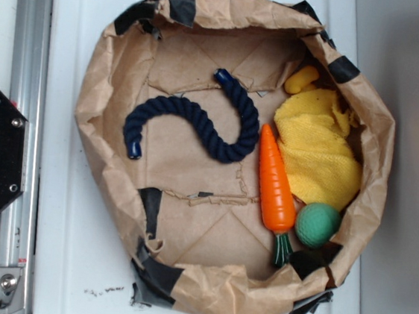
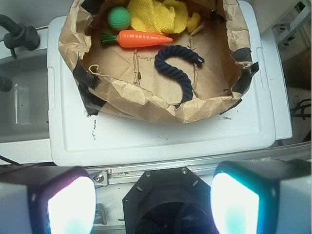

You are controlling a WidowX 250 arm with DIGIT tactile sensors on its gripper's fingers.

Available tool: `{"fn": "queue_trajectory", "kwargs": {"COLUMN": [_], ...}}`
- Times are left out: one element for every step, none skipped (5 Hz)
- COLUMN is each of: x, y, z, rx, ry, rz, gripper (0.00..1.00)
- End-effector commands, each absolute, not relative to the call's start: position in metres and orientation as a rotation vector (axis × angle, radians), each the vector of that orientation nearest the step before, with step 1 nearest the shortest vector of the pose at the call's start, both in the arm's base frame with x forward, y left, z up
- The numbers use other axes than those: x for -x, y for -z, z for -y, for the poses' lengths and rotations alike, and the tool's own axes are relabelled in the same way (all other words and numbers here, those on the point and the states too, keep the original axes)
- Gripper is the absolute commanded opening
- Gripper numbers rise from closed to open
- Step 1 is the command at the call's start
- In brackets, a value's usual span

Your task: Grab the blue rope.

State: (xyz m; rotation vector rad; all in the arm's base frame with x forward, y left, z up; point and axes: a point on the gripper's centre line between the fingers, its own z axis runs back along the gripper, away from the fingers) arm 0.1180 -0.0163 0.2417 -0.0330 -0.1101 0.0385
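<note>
One blue rope (image 1: 198, 122) lies in an S-curve on the floor of the paper bag (image 1: 95, 107), and it is what I must steer toward. From my wrist camera the end effector (image 2: 153, 197) hangs well short of it, its two pads (image 2: 70, 204) spread wide apart and holding nothing, back over the black base at the near edge of the white worktop (image 2: 161, 139). The rope sits ahead and slightly right of centre, beyond the bag's crumpled near wall. Its run goes roughly from a capped end (image 2: 199, 60) at the far right, round a bend beside the toy carrot (image 2: 144, 39), then down toward the near wall. The yellow cloth (image 1: 319, 150) and green ball (image 1: 317, 224) keep to the carrot's far side. I judge the middle bend the easiest place to close across.
</note>
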Motion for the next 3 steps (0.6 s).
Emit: {"fn": "queue_trajectory", "kwargs": {"x": [-0.118, -0.168, -0.218], "y": [-0.242, -0.218, -0.185], "z": [0.016, 0.005, -0.005], "rx": [0.033, 0.002, 0.037], "ry": [-0.038, -0.089, -0.096], "rz": [0.11, 0.177, 0.203], "gripper": [1.0, 1.0, 1.0]}}
